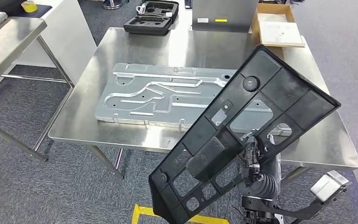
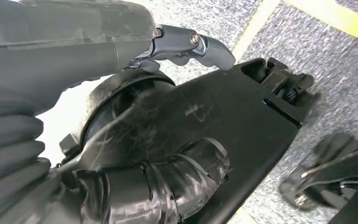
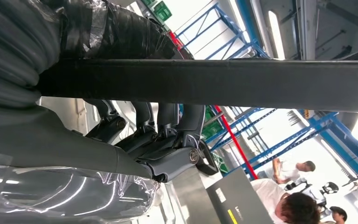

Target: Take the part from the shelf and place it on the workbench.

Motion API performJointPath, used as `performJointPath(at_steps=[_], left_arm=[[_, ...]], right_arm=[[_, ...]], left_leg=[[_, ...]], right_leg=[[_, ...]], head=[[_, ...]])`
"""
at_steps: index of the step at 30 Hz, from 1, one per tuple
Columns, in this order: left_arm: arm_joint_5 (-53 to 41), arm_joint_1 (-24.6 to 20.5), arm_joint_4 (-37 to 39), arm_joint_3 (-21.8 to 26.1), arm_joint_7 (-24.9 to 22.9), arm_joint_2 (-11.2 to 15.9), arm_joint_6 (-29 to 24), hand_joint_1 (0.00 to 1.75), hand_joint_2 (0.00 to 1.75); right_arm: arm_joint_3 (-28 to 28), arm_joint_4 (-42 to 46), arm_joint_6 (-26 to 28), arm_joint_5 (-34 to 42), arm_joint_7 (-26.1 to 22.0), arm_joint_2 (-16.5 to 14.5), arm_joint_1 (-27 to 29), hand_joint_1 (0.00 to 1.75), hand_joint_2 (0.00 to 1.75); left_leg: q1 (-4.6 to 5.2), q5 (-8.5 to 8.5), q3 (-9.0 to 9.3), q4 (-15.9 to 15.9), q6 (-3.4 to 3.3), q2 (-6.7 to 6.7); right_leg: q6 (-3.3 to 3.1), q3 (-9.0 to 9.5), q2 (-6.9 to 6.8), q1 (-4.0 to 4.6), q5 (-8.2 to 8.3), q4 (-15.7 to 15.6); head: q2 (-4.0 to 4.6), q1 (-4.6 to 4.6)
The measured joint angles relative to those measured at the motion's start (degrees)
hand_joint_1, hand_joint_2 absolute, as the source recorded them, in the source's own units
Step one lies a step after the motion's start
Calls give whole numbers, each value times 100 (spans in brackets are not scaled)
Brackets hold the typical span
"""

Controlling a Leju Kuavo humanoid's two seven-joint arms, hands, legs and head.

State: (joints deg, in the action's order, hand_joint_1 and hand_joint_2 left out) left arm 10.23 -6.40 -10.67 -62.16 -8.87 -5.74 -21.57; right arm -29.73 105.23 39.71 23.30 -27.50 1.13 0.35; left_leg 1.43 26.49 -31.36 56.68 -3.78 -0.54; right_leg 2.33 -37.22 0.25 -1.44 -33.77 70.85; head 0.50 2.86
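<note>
here, one black plastic part (image 1: pixel 242 135), a ribbed panel with cut-out windows, tilts in the air at the near edge of one steel workbench (image 1: pixel 121 133), its upper corner over the bench top and its lower end out over the grey carpet. the robot's right hand (image 1: pixel 254 156) grips it from behind, dark fingers showing through one of the windows in the head view. the right wrist view shows the fingers (image 3: pixel 168 123) curled up against the panel's dark edge (image 3: pixel 214 84), which runs straight across the picture. the left hand (image 2: pixel 177 44) hangs low over the carpet with the thumb stretched out and nothing seen in it; it is spread open.

one stamped silver metal plate (image 1: pixel 168 95) lies flat in the middle of the bench. at the far edge sit one open black foam-lined case (image 1: pixel 151 17) and one cardboard box (image 1: pixel 277 23), with one grey upright panel (image 1: pixel 221 14) between them. a second steel table (image 1: pixel 7 35) stands to the left, one roll of yellow tape (image 1: pixel 29 6) behind it. yellow floor tape (image 1: pixel 142 212) marks the carpet near the robot. three people (image 3: pixel 298 203) appear in the right wrist view under blue steel framing (image 3: pixel 335 135).
</note>
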Motion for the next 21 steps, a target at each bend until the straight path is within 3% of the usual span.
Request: performJointPath(at_steps=[2, 4, 6, 8, 10, 12, 14, 15, 17, 18, 20, 21], left_arm=[[4, 5, 0, 0, 0, 1, 5, 0, 175], [18, -3, -1, 0, -2, 5, 25, 0, 175], [36, -6, -3, 0, -4, 6, 47, 0, 175], [46, -7, -5, 0, -5, 6, 55, 0, 175], [30, -16, -6, 0, -15, 6, 58, 0, 175], [-17, -19, -7, -3, -28, 6, 73, 0, 175], [-72, -26, -8, -21, -36, 6, 96, 0, 175], [-100, -29, -9, -33, -37, 6, 107, 0, 175], [-149, -33, -9, -47, -24, 7, 120, 0, 175], [-174, -30, -8, -51, 2, 8, 106, 0, 175], [-231, -28, -7, -61, 87, 15, 36, 0, 175], [-257, -28, -7, -69, 122, 19, -6, 0, 175]], right_arm=[[0, -7, 0, 28, -31, 1, 0, 171, 175], [0, -16, 0, 72, -91, 1, 7, 171, 175], [0, -21, -1, 101, -142, 1, 13, 171, 175], [0, -20, -7, 108, -183, -2, 2, 171, 175], [0, -21, -16, 4, -166, -4, -19, 171, 175], [1, -29, -20, -358, -22, -3, -54, 171, 175], [18, -37, -19, -891, 248, 3, -141, 171, 175], [39, -32, -19, -1150, 417, 13, -217, 171, 175], [101, 15, -17, -1568, 735, 48, -405, 171, 175], [133, 59, -15, -1735, 871, 82, -520, 171, 175], [199, 204, -5, -2042, 1134, 202, -797, 171, 175], [235, 292, 4, -2192, 1301, 284, -949, 171, 175]], left_leg=[[-51, 148, 52, 111, 88, -10], [-72, 269, 43, 226, 184, -19], [-70, 323, 47, 264, 252, -24], [-81, 345, 14, 372, 301, -11], [-107, 425, -273, 864, 353, 9], [-122, 628, -744, 1558, 390, 18], [-125, 687, -1030, 1799, 375, 19], [-119, 554, -1034, 1640, 346, 19], [-81, 32, -861, 963, 257, 20], [-38, -134, -778, 666, 209, 20], [57, -257, -661, 301, 97, 14], [90, -219, -623, 254, 57, 9]], right_leg=[[72, 90, 3, -47, 478, -622], [4, 126, 1, -40, 667, -936], [-136, 130, -4, -12, 651, -927], [-204, 198, -3, -19, 667, -970], [-246, 297, -8, -25, 644, -1026], [-273, 388, -11, -8, 593, -1066], [-284, 498, 4, 16, 515, -1079], [-286, 568, 20, 27, 469, -1081], [-282, 704, 47, 34, 372, -1094], [-269, 766, 62, 31, 332, -1107], [-216, 816, 84, 12, 295, -1120], [-181, 839, 89, 4, 314, -1099]], head=[[0, -12], [0, -28], [0, -28], [0, -15], [0, 6], [0, 18], [0, 19], [0, 19], [1, 17], [1, 10], [1, 11], [0, 11]])
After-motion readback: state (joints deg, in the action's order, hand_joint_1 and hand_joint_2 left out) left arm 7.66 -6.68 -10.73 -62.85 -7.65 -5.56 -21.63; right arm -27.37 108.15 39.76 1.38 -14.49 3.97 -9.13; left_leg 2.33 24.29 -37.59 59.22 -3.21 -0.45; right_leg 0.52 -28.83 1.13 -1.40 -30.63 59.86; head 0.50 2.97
